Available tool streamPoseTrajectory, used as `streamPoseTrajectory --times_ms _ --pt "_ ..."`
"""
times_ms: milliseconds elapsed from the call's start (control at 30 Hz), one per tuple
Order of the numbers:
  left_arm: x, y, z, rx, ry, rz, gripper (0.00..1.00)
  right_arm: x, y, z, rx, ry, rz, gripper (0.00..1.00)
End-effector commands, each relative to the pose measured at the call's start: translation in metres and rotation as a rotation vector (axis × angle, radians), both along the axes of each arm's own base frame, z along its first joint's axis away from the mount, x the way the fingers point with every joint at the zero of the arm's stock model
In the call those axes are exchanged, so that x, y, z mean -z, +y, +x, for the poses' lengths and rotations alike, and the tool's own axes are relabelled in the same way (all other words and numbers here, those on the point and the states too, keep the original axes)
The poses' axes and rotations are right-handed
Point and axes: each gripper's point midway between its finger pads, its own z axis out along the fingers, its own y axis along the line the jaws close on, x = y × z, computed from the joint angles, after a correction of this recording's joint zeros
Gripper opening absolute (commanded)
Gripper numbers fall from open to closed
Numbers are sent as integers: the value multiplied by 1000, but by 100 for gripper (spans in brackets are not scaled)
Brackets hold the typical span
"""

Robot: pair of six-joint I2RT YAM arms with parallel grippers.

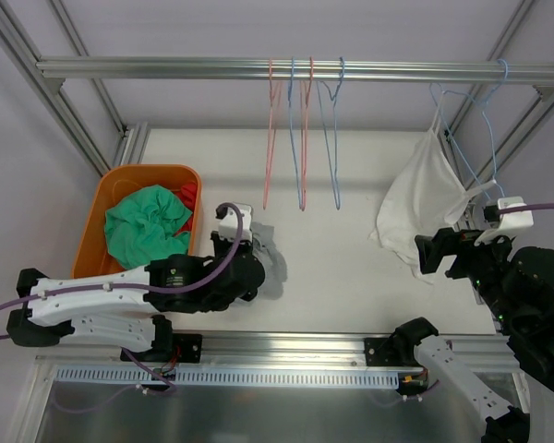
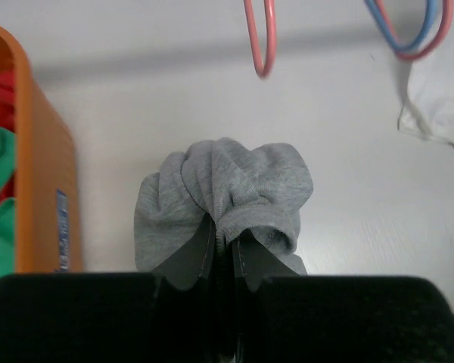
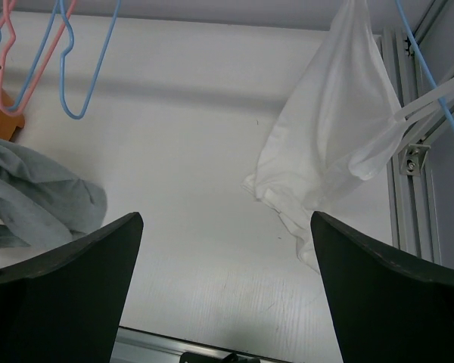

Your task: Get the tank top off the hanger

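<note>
- While the white tank top [image 1: 420,208] hangs on the blue hanger [image 1: 490,148] at the right end of the rail, its lower edge down near the bench [image 1: 342,249], the right end effector [image 3: 225,227] waits just beside it, jaws wide apart and empty.
- From that end effector the top lies ahead and rightward, its long axis dropping steeply from the hanger.
- Left end effector [image 2: 225,242] is well apart, clamped on a grey garment [image 2: 227,181].

Counting along the rail: two pink hangers [image 1: 269,138], two blue hangers [image 1: 336,148], all bare, plus one pale blue hanger [image 1: 504,66] carrying one white tank top [image 1: 415,212]. One grey garment [image 2: 227,189]. One orange bin [image 1: 92,221], with one green cloth [image 1: 148,226] and one red cloth [image 1: 189,196] inside.
</note>
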Motion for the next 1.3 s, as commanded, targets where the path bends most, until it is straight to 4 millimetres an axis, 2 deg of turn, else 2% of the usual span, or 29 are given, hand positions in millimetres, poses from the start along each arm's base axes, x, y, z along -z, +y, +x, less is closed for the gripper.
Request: streamPoseTrajectory --times_ms 0,100,167,200,233,300,333,400,433,533,567,667,700,733,767,800,833,867,933,967,1000,1033,1067,1100,1133,1167,1233,1267 --pt "-65 37 17 -134 -161 9 0 -14 5 8 -9 -48 17 99" --pt "-101 57 26 -194 -213 7 0 -16 6 8 -14 -58 20 100" --pt "-114 72 40 -238 -211 40 0 -19 7 9 -19 -63 23 99" --pt "-128 77 46 -252 -209 15 0 -21 8 10 -24 -69 24 99" --pt "-133 90 59 -298 -202 42 0 -22 8 10 -23 -72 26 99" --pt "-150 98 67 -300 -199 23 0 -25 11 12 -31 -76 32 100" --pt "-154 109 75 -345 -199 32 0 -26 12 13 -35 -79 34 100" --pt "-168 120 80 -365 -209 25 0 -27 15 15 -45 -77 39 100" --pt "-172 136 86 -419 -212 26 0 -27 16 16 -48 -75 39 100" --pt "-187 158 94 -446 -217 10 0 -27 19 18 -59 -71 38 99" --pt "-195 178 99 -506 -226 5 0 -27 19 18 -60 -72 38 100" --pt "-198 190 109 -524 -216 28 0 -29 19 18 -60 -77 36 99" --pt "-196 201 112 -563 -209 34 0 -29 19 19 -61 -79 37 99" --pt "-192 203 113 -567 -200 26 0 -30 19 19 -59 -81 40 99" --pt "-187 205 114 -571 -187 11 0 -30 20 19 -63 -82 43 99" --pt "-170 214 118 -606 -148 -8 0 -29 21 21 -62 -80 42 99" --pt "-161 216 118 -609 -129 -33 0 -29 22 22 -65 -79 40 100" --pt "-135 211 122 -578 -67 -41 0 -27 23 24 -66 -70 39 99" --pt "-107 219 126 -617 -2 -87 0 -25 26 28 -71 -63 35 99" --pt "-78 216 129 -608 70 -83 0 -24 28 31 -76 -56 33 99" --pt "-62 216 131 -623 111 -111 0 -23 31 36 -78 -46 32 100" --pt "-41 228 138 -670 168 -116 0 -21 32 39 -80 -38 28 99" --pt "-12 233 139 -695 244 -120 0 -20 35 41 -88 -32 31 99" --pt "6 231 142 -697 306 -176 0 -19 38 46 -92 -22 31 99" --pt "28 248 149 -763 362 -189 0 -19 40 48 -94 -19 33 99" --pt "49 255 148 -802 413 -195 0 -18 44 49 -110 -13 38 99" --pt "79 258 160 -833 468 -244 0 -18 49 53 -126 -17 52 100" --pt "96 265 160 -859 505 -262 0 -16 52 54 -139 -12 54 99"
